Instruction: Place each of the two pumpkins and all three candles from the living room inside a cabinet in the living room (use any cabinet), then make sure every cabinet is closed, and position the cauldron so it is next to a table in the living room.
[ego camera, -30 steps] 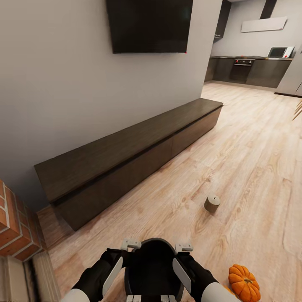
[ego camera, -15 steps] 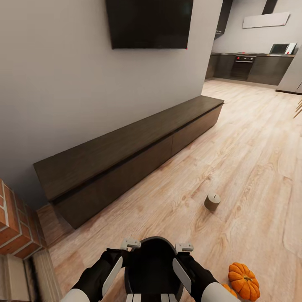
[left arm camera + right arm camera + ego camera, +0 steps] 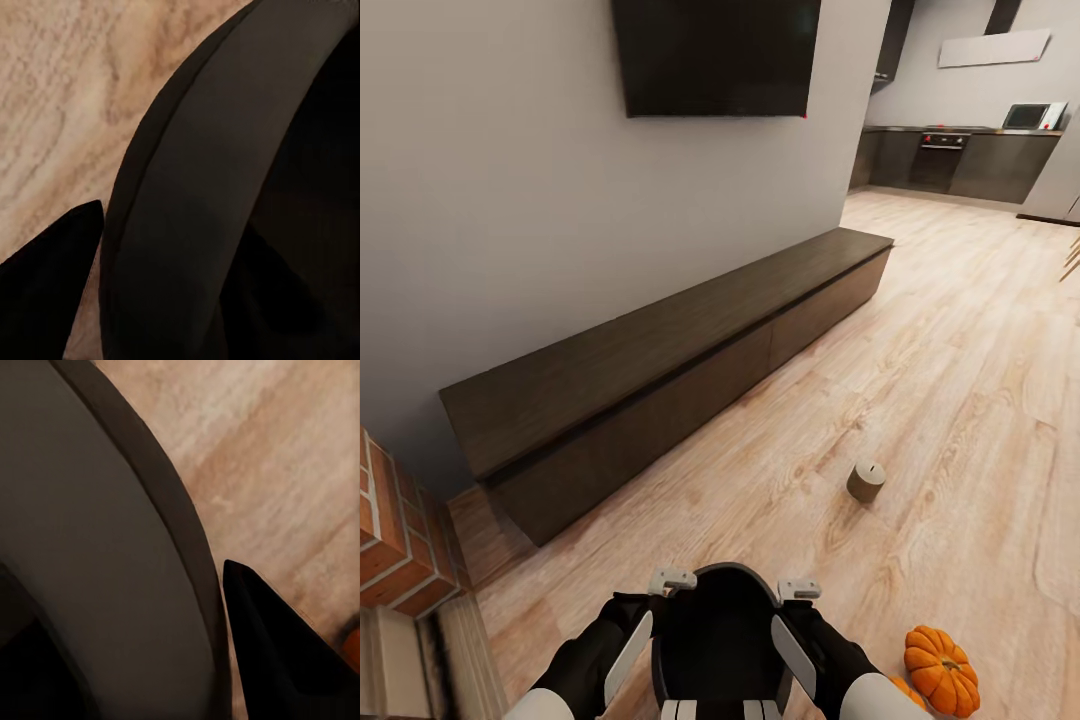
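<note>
The black cauldron (image 3: 720,640) sits between the two arms, its rim gripped by the left fingers (image 3: 52,270) on one side and the right fingers (image 3: 285,652) on the other. It looks rigid, bulky and probably heavy, so holding opposite rim points seems wise. A candle (image 3: 866,481) stands on the floor ahead of the right fingers, well apart.

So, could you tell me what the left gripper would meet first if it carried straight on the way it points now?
Probably the wood floor. In the left wrist view one dark fingertip lies outside the cauldron rim, with floorboards beyond it. Depth is unclear, so the finger may graze the cauldron's wall first.
</note>
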Robot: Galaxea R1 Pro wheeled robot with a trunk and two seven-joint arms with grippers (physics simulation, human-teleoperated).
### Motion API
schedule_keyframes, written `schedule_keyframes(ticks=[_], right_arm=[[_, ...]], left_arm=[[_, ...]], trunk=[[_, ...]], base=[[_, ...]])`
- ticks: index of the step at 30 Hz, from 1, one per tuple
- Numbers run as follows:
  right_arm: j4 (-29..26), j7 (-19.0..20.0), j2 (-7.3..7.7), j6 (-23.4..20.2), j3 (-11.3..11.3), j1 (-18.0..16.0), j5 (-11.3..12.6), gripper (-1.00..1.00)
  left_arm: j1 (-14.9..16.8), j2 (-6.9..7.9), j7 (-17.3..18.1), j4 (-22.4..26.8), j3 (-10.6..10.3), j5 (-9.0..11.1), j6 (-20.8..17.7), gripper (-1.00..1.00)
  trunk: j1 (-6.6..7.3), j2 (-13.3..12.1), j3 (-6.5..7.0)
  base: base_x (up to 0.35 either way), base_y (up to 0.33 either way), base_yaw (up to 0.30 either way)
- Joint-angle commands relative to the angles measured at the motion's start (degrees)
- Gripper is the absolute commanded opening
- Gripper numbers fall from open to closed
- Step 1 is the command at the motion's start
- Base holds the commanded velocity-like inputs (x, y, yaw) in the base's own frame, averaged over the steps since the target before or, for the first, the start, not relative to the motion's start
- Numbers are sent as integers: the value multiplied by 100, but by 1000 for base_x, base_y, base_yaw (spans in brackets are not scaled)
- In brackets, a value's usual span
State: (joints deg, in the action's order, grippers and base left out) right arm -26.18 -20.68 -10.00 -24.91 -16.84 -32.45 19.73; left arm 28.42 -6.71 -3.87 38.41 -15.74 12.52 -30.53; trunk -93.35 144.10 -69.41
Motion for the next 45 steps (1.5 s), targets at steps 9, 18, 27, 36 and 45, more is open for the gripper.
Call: schedule_keyframes(ticks=[9, 18, 27, 36, 45], right_arm=[[-10, -32, 0, -5, -21, 2, 101, -100], [-18, -35, 0, 213, -28, 2, 87, -100], [-19, -35, 0, 257, -32, 2, 84, -100], [-19, -33, 0, 259, -30, 2, 84, -100], [-19, -32, 0, 349, -38, 2, 84, -100]], left_arm=[[5, 13, -74, 41, 8, -148, -40, -100], [6, 12, -74, 57, 10, -151, -33, -100], [4, 13, -80, 69, 10, -147, 131, -100], [4, 12, -87, 70, 10, -144, 213, -100], [5, 12, -87, 70, 10, -144, 214, -100]], trunk=[[0, 1, -5], [21, -9, 172], [44, -21, 371], [67, -33, 571], [90, -46, 770]], base=[[0, 0, 0], [0, 0, 0], [0, 0, 0], [0, 0, 0], [0, 0, 0]])
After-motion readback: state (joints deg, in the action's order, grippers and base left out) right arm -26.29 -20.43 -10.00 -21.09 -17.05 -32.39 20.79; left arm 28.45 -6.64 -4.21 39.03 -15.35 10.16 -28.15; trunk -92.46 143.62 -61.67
